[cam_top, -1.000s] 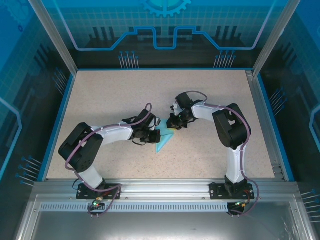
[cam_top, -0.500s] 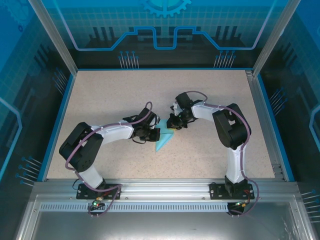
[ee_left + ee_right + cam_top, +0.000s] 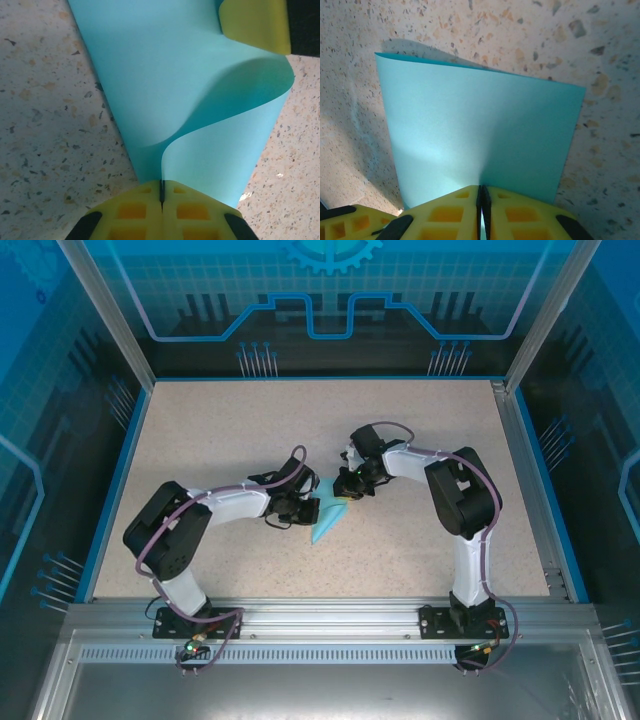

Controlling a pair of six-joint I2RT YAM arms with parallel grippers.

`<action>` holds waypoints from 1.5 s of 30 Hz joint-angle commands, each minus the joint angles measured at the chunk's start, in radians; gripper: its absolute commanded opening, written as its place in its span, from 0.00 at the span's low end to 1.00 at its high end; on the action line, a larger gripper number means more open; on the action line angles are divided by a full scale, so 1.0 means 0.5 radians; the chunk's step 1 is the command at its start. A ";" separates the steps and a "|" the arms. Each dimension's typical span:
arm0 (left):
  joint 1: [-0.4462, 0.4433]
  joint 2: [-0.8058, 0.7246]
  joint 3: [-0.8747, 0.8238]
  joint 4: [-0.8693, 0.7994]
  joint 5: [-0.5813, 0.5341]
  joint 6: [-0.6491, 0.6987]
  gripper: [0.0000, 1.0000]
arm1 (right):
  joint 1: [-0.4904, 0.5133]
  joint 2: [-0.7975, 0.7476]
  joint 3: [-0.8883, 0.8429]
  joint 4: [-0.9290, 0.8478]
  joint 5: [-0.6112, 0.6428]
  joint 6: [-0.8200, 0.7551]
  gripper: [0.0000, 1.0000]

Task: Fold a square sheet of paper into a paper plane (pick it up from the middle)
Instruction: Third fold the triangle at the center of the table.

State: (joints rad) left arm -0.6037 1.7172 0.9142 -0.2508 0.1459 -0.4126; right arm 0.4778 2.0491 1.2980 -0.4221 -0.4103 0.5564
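The light blue sheet of paper [image 3: 326,521] is folded to a narrow pointed shape at the table's middle, its tip toward the near edge. My left gripper [image 3: 311,508] is shut on its left edge. In the left wrist view the paper [image 3: 165,90] curls up from between the yellow fingertips [image 3: 145,200] in a loose loop. My right gripper [image 3: 346,491] is part open around the far end. In the right wrist view a flat layer of the paper [image 3: 480,125] spreads out from my right gripper [image 3: 481,190]. The right gripper's yellow finger [image 3: 255,25] shows at the paper's far corner.
The speckled beige table [image 3: 230,430] is bounded by a blue rim and an aluminium frame [image 3: 320,615] along the near edge. Both arms reach inward and their wrists are close together at the centre. A yellow finger of the left gripper [image 3: 350,222] sits just beside my right gripper.
The left arm's elbow has shifted slightly to the right. Both grips and the paper stay as they were.
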 commanded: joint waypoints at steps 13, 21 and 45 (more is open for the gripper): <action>0.025 0.041 0.061 -0.032 -0.049 0.030 0.00 | 0.026 0.087 -0.025 -0.136 0.120 -0.003 0.14; 0.024 -0.012 0.033 0.029 -0.021 0.036 0.00 | 0.025 0.093 -0.028 -0.134 0.121 -0.007 0.14; 0.025 0.081 -0.016 0.060 -0.028 0.067 0.00 | 0.030 0.079 -0.019 -0.139 0.105 0.009 0.14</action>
State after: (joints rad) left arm -0.5991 1.7367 0.9138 -0.2348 0.1429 -0.4088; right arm 0.4789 2.0491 1.2980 -0.4221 -0.4080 0.5568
